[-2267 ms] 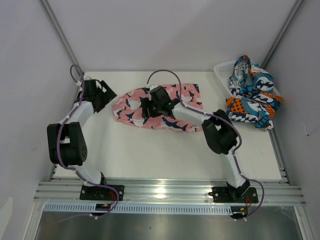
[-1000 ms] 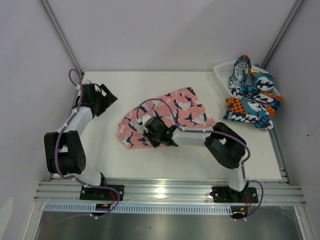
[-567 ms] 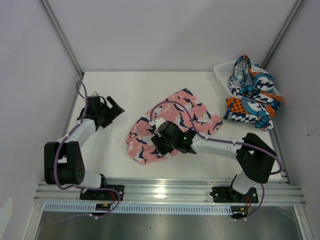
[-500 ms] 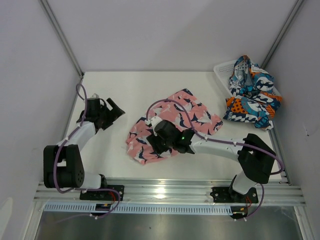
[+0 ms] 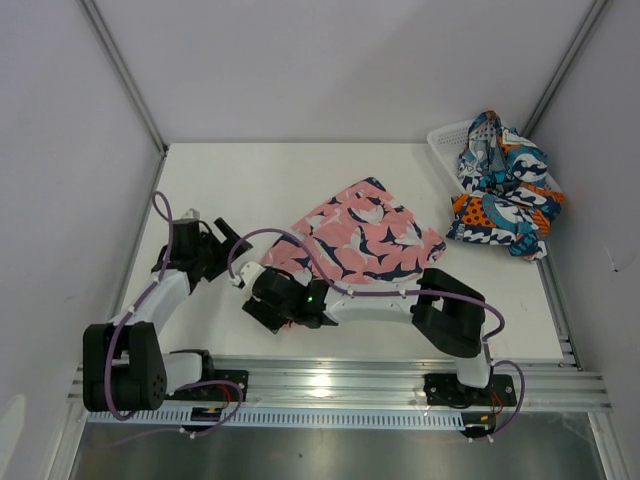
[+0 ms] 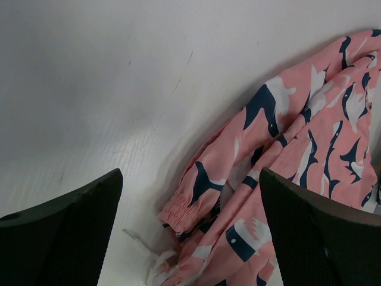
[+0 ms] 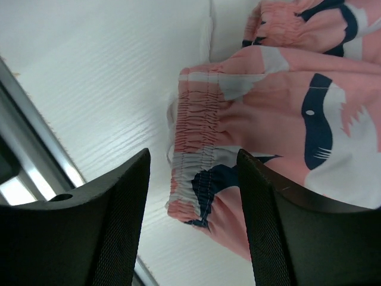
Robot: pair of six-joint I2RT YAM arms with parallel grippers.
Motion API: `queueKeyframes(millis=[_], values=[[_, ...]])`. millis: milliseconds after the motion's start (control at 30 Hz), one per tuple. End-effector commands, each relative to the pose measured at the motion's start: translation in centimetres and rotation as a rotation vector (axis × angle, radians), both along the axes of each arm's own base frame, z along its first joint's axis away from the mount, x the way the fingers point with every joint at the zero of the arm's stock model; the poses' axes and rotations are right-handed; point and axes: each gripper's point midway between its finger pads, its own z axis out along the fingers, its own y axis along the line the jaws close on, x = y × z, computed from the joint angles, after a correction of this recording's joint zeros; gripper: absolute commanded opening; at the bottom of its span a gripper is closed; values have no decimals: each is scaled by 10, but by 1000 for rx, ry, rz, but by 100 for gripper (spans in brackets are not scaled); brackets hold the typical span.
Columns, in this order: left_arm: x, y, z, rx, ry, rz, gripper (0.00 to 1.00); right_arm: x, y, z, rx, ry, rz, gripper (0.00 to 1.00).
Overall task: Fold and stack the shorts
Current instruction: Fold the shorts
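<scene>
The pink shorts (image 5: 365, 235) with navy-and-white shapes lie spread on the white table (image 5: 230, 175), running from the centre toward the near left. My right gripper (image 5: 260, 308) is low over their near-left end. In the right wrist view it (image 7: 193, 238) stands open, with the elastic waistband (image 7: 202, 149) lying loose between its fingers (image 7: 113, 226). My left gripper (image 5: 228, 243) is just left of the shorts, wide open (image 6: 190, 238), with a gathered edge of the pink fabric (image 6: 196, 196) ahead of it. The blue, teal and orange patterned shorts (image 5: 505, 190) sit bunched in the basket.
The white mesh basket (image 5: 445, 138) stands at the far right corner. A metal rail (image 5: 330, 385) runs along the near edge, also seen as the metal rail (image 7: 24, 149) close to the right gripper. Grey walls enclose the table on three sides.
The right arm dragged the pink shorts toward the near left and opened its jaws off them. The shorts now lie flatter. The left gripper came nearer, staying open.
</scene>
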Motion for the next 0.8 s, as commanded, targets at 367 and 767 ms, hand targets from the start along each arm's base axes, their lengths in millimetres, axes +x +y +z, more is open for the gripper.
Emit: queueKeyframes(millis=[367, 767], values=[[-2, -14, -11, -122, -21, -64, 87, 27, 11, -14, -73, -192, -96, 34], [-4, -30, -30, -137, -9, -138, 70, 40, 2, 29, 146, -239, -254, 0]])
